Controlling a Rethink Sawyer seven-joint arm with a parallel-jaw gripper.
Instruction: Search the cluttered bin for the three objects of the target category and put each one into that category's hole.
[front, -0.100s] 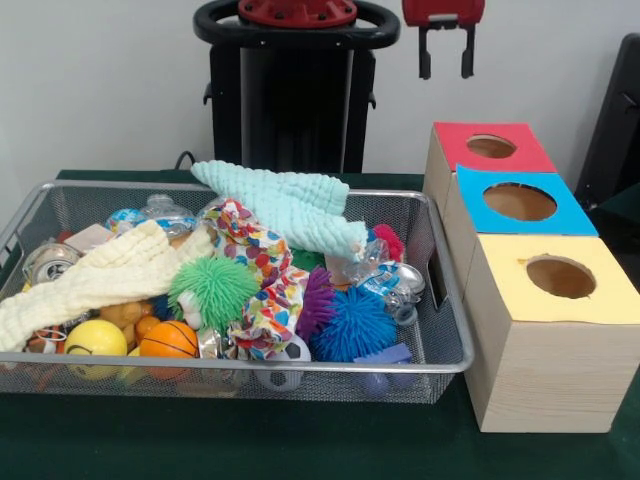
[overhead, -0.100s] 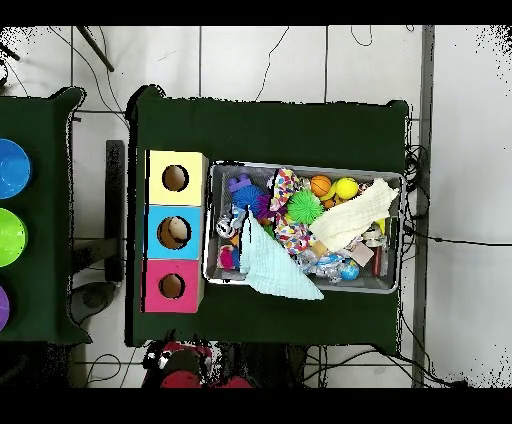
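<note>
Black pedestal (front, -0.100s: 290, 100), red base, red tool (front, -0.100s: 446, 62) with two dark prongs

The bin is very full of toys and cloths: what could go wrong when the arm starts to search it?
1. The mint cloth and cream cloth lie over other items, so targets may stay hidden, or a cloth may get dragged up with a grasp.
2. The orange ball and yellow ball could roll or slip away.
3. The gripper hangs open behind the boxes; its descent must clear the wire bin rim.
</note>
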